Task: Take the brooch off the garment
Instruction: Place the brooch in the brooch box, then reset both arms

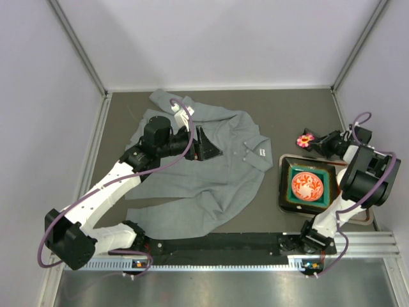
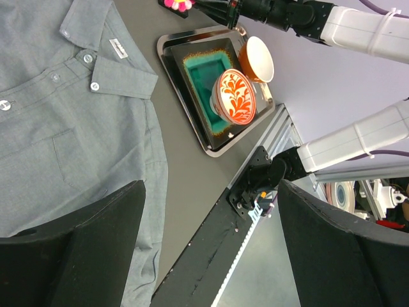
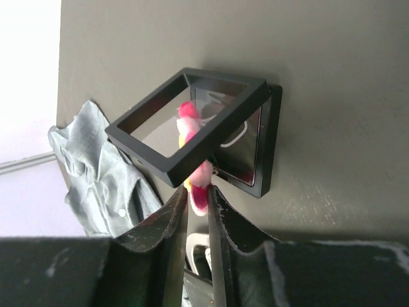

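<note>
The grey garment (image 1: 211,173) lies rumpled on the dark table, collar and white label toward the right; it also shows in the wrist views (image 2: 64,115) (image 3: 96,166). The pink and yellow brooch (image 1: 306,139) (image 2: 177,4) is off the garment, at the far right, inside an open black hinged frame case (image 3: 220,131). My right gripper (image 3: 198,190) (image 1: 317,142) has its jaws a little apart around the brooch's lower petal (image 3: 199,192), with a thin gap on the left side. Over the shirt's left chest my left gripper (image 1: 208,146) (image 2: 211,185) hovers wide open and empty.
A metal tray (image 1: 282,185) to the right of the garment carries a teal square dish, a red-patterned bowl (image 1: 308,185) and an orange cup (image 2: 259,57). Walls close in the table on three sides. The arms' base rail (image 1: 223,246) runs along the near edge.
</note>
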Robot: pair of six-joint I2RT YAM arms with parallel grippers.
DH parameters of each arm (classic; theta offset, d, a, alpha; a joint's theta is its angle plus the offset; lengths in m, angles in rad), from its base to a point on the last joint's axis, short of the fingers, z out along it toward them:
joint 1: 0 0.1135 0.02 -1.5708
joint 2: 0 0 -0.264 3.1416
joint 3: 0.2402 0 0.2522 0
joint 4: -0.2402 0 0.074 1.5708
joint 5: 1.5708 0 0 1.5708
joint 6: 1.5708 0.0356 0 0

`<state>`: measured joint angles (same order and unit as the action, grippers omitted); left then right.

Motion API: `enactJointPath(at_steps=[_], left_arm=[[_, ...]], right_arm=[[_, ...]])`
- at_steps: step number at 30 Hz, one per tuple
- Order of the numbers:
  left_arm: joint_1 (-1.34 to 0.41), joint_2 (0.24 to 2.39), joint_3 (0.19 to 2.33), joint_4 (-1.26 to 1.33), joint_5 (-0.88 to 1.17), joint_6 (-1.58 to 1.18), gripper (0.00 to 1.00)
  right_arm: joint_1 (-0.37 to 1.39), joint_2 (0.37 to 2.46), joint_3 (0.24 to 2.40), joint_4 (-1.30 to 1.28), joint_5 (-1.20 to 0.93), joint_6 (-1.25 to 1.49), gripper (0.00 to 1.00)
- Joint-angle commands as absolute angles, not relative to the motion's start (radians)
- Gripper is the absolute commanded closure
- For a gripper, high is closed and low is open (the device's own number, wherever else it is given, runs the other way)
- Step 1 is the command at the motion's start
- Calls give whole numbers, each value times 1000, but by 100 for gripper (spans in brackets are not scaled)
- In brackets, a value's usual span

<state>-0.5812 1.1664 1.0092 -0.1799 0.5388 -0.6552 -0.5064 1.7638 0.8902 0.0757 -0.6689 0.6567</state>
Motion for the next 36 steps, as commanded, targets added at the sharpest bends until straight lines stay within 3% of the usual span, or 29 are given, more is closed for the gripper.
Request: enactJointPath(at_steps=[1,12,19,25,27,31,32,36], left_arm=[[-577,1158,1014,-149,554,-644,12],[-574,1155,1011,-149,568,-649,11],[-561,1152,1040,-204,549,-621,9],[-540,1114,1092,-311,488,-592,8],[-529,1091,1112,-348,469,-598,7],[-523,1028,1102,-348,407,-646,7],[-522,1010,1076,-332,387,-669,7],[-522,898,1029,-324,322,-698,7]], right_arm=[[-502,1769,963,9,-609,598,80],[-492,1677,1015,-210,-404,490,68],[-396,1456,1115,-437,-169,368,59],[-30,1244,1251,-772,217,270,50],[85,1142,1264,-837,247,307,50],[393,990,1264,-909,135,402,56],[431,970,1259,-926,118,423,47],[489,841,1246,-916,-64,423,33]])
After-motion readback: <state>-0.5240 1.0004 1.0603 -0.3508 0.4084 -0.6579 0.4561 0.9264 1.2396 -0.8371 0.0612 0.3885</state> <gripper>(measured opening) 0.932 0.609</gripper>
